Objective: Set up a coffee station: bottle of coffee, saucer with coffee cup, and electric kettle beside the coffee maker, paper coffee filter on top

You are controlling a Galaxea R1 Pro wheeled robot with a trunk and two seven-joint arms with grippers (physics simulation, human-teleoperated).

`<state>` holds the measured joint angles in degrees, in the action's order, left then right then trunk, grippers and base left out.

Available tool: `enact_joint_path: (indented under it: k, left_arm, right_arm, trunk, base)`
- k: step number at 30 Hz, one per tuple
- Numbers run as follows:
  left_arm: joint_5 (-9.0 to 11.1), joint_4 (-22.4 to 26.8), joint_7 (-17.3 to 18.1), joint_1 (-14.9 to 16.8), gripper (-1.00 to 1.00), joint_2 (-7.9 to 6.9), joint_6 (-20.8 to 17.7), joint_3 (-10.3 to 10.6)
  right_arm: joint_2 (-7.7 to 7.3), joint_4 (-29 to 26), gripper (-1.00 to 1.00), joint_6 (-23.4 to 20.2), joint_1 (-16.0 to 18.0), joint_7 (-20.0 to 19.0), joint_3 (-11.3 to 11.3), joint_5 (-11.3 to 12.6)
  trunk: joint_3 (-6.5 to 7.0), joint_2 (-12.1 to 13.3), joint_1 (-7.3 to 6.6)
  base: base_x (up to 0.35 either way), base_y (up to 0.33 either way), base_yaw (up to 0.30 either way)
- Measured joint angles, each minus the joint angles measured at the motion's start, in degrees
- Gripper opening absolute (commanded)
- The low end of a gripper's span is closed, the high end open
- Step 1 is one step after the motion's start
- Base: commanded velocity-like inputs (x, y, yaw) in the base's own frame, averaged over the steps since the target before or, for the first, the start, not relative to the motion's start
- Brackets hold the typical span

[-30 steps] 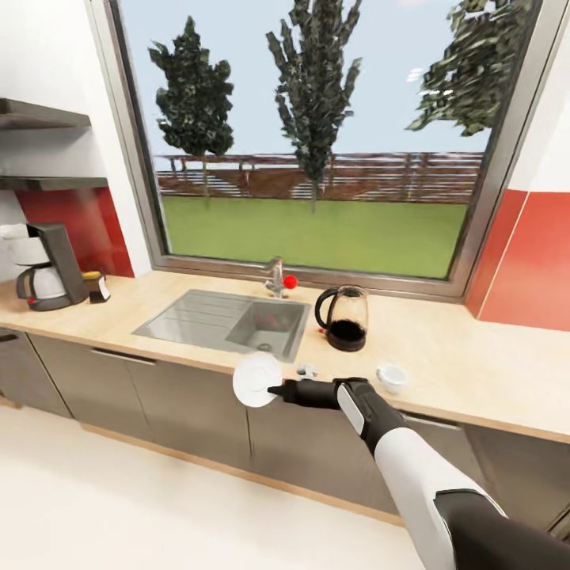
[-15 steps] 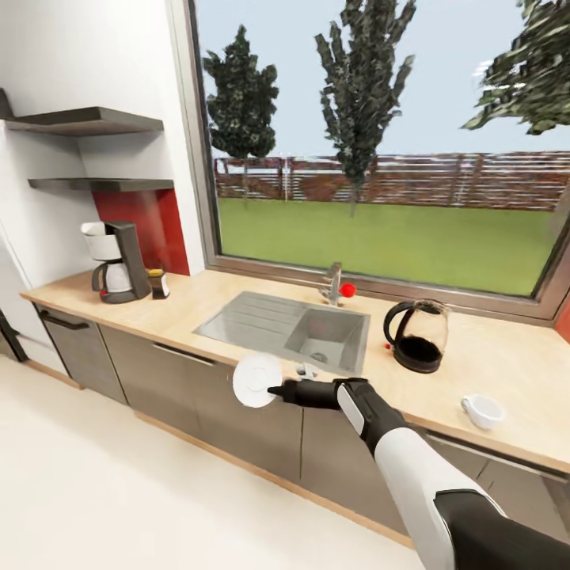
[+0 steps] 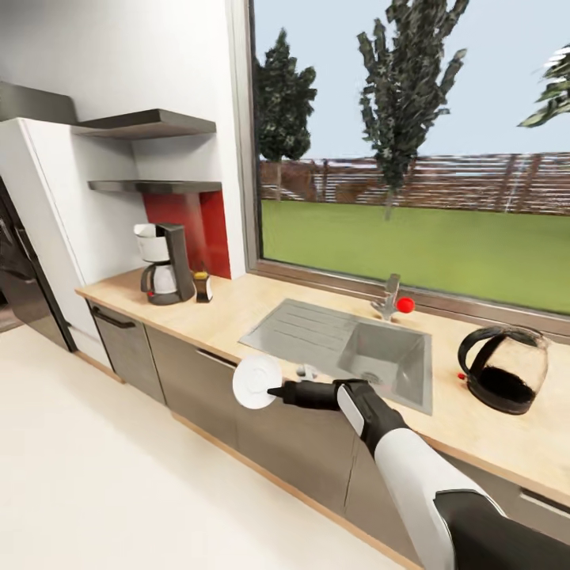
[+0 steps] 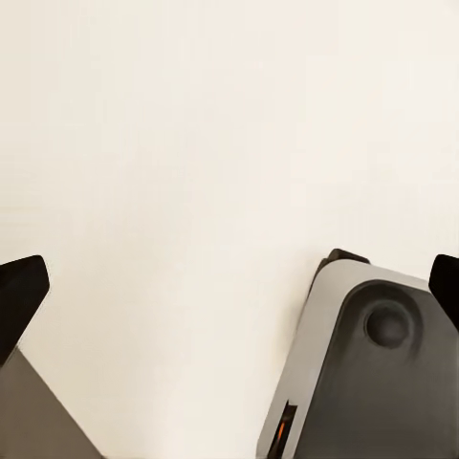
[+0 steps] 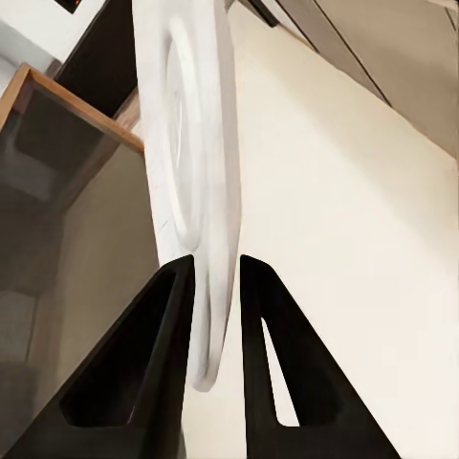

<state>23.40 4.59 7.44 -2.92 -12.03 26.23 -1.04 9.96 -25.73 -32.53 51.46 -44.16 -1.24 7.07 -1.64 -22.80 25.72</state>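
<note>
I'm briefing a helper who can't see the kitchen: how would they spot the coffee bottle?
Find the wooden counter under the window and follow it to its far end by the red wall panel. The coffee maker stands there, and the bottle is the small dark, yellow-banded thing beside it on the sink side.

The kitchen is brightly and evenly lit, with daylight seeming to come through the large window [image 3: 412, 182] over the bench [image 3: 261, 305]. Shadows are soft and weak: a faint darkening lies under the shelves [image 3: 150, 154] and beside the coffee maker [image 3: 165, 264]. The floor [image 3: 103, 475] renders as a pale, nearly featureless cream, and in the left wrist view it washes out almost to white. The glass kettle [image 3: 507, 370] shows mild reflections but no harsh glare. Edges are crisp in the head view, though verticals lean noticeably toward the frame's sides. In the right wrist view the black pincer fingers [image 5: 143, 373] are flat silhouettes with little surface detail, and the white saucer [image 5: 196, 163] shows only gentle grey shading.
</note>
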Motion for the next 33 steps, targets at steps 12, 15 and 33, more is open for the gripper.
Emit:
enact_joint_path:
  k: [12,15,33]
  left_arm:
    - [0.0,0.0,0.0,0.02,1.0,0.0,0.0,0.0]
    - [0.0,0.0,0.0,0.04,1.0,0.0,0.0,0.0]
    - [0.0,-0.04,0.0,-0.02,1.0,0.0,0.0,0.0]
  right_arm:
    - [0.0,1.03,-1.0,0.01,0.05,0.06,0.06,0.05]
    - [0.0,1.03,-1.0,0.01,0.05,0.06,0.07,0.05]
    - [0.0,1.02,-1.0,0.01,0.01,0.06,0.02,0.06]
  trunk:
    - [0.01,0.0,0.0]
    - [0.01,0.0,0.0]
    - [0.01,0.0,0.0]
  base:
    - [0.266,0.241,0.003]
    - [0.266,0.241,0.0]
    - [0.261,0.244,0.0]
